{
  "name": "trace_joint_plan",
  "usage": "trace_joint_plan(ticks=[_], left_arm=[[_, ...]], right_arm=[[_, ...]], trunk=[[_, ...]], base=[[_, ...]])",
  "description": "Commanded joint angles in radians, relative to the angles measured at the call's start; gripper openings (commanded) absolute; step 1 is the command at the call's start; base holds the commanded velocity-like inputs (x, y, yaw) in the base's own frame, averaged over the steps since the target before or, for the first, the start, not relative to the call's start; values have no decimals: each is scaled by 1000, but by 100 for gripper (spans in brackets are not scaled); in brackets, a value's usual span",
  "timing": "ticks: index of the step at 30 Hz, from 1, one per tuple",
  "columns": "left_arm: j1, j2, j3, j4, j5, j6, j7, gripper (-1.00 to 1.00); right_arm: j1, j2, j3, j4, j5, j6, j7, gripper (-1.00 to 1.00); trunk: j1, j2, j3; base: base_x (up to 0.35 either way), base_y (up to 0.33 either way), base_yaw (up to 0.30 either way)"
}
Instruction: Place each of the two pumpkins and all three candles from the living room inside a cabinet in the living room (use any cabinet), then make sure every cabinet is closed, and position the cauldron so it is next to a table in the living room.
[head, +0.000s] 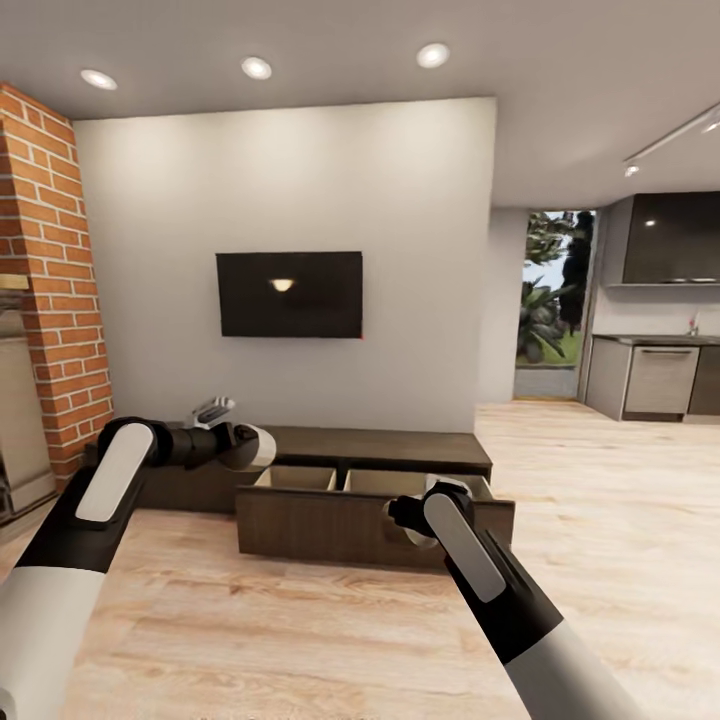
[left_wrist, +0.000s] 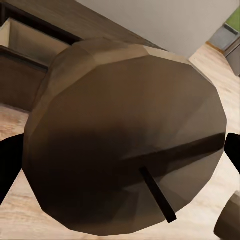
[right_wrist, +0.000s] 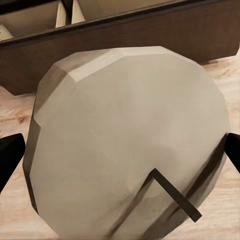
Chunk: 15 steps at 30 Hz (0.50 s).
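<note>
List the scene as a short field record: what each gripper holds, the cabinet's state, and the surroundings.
left gripper: shut on a candle, raised in front of the cabinet
right gripper: shut on a second candle, by the open drawer
cabinet: low, dark brown, one wide drawer pulled out
drawer compartments: look empty
wall above: TV

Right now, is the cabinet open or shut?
Open. The cabinet has one wide drawer pulled out toward the robot, and its two pale compartments show from above.
</note>
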<state>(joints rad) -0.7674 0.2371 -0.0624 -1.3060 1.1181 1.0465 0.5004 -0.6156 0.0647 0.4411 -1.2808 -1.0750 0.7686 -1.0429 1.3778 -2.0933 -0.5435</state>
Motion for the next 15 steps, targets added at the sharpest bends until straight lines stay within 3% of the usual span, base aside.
trace_joint_plan(ticks=[1, 11, 15], left_arm=[[-1, 1, -3, -1, 12, 1, 10, -100], [-1, 1, -5, -1, 12, 1, 10, -100], [-1, 2, -4, -7, 12, 1, 10, -100]], right_arm=[[-1, 0, 1, -2, -7, 5, -11, -100], [-1, 0, -1, -1, -9, 5, -9, -100], [-1, 0, -1, 0, -9, 4, -9, -100]], trunk=[[0, -1, -2], [0, -1, -13], [0, -1, -19]], base=[[0, -199, 73], [0, -259, 16], [14, -124, 1]])
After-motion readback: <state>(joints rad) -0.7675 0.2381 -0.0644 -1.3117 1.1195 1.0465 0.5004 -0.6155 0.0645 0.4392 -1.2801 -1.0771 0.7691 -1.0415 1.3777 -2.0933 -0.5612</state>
